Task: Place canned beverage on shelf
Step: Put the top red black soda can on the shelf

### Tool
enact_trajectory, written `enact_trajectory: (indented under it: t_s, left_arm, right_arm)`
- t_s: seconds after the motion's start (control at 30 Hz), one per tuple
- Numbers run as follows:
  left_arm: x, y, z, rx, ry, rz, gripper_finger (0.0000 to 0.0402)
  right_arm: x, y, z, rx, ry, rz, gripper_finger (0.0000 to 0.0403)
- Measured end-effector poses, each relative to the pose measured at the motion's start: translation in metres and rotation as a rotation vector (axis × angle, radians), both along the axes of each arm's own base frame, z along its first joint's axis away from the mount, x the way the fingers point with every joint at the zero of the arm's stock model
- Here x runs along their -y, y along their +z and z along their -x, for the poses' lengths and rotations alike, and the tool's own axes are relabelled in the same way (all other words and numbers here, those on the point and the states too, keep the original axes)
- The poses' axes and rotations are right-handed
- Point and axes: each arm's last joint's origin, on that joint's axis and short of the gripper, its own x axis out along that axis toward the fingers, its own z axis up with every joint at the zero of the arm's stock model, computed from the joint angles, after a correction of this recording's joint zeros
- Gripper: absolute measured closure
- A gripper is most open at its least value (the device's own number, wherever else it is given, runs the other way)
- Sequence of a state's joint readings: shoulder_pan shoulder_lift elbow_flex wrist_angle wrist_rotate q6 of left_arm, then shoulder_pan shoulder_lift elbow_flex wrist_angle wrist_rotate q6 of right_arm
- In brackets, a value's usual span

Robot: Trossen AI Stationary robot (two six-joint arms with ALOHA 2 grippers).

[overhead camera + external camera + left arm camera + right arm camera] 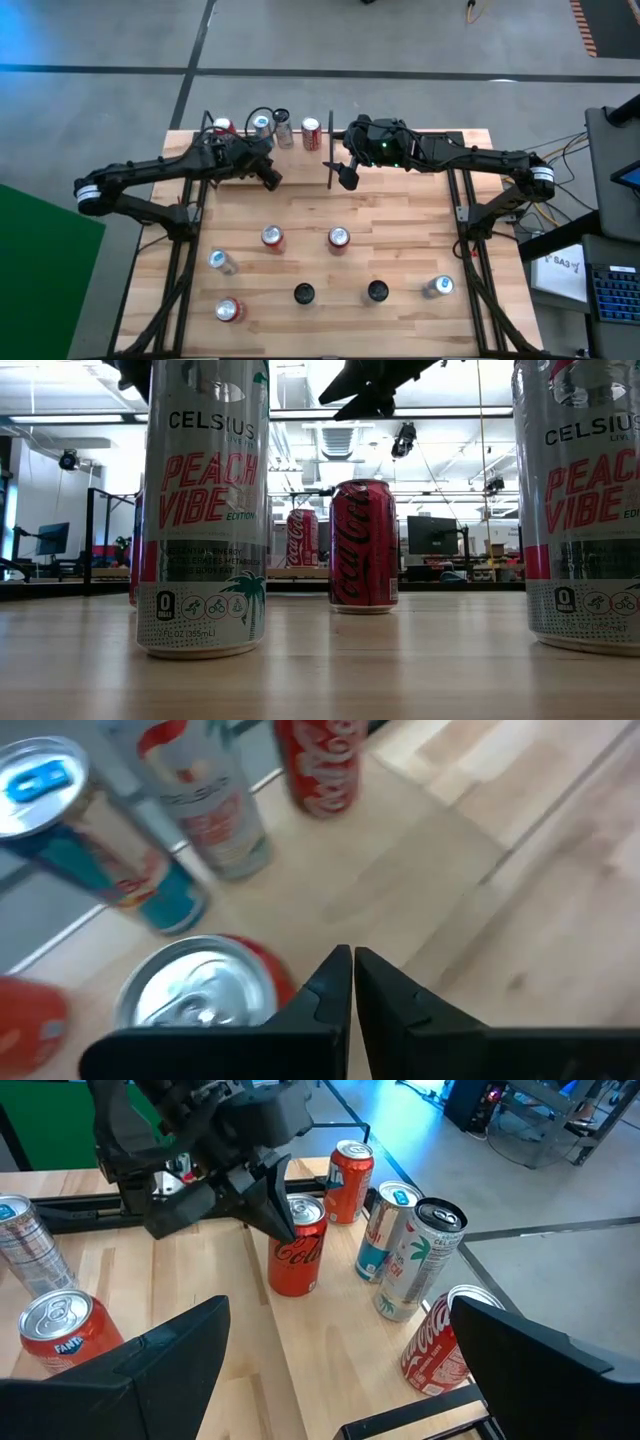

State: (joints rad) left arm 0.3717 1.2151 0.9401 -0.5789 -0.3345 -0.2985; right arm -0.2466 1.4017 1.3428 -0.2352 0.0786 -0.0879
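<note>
Glossy metal cans (296,1258) on a smooth, pale wood shelf (330,1350).

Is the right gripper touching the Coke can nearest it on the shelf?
Apart. The high view shows bare wood between the open right gripper and the Coke can.

Light wood shelf (440,140) along the table's far edge holds several upright cans (311,133).

floor (400,40): grey concrete | ceiling lights (300,415) | monitor (432,535)
</note>
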Motion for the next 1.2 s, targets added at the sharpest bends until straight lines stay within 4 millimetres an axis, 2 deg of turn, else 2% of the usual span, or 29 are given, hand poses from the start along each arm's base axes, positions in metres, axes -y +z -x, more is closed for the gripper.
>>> enact_trajectory:
  t_s: [0.3,0.53,0.83,1.03,1.2]
  left_arm:
    - [-0.001,-0.008,0.002,-0.094,0.055,-0.02,0.0401]
    - [0.001,-0.007,0.015,-0.175,0.125,-0.043,0.0401]
    - [0.008,0.008,0.03,-0.133,0.095,-0.062,0.0402]
    - [0.02,0.017,0.044,-0.138,-0.188,0.021,0.0402]
    - [0.023,0.012,0.052,-0.305,-0.366,0.009,0.0402]
  right_arm:
    - [-0.003,0.0,-0.001,0.0,0.008,-0.002,0.0035]
    - [-0.006,0.0,-0.002,0.0,0.017,-0.002,0.0035]
    - [-0.007,-0.001,-0.002,0.003,0.017,-0.011,0.0035]
    - [-0.007,-0.001,-0.002,0.002,0.019,-0.008,0.0035]
    - [-0.007,0.0,-0.002,0.002,0.02,-0.007,0.0035]
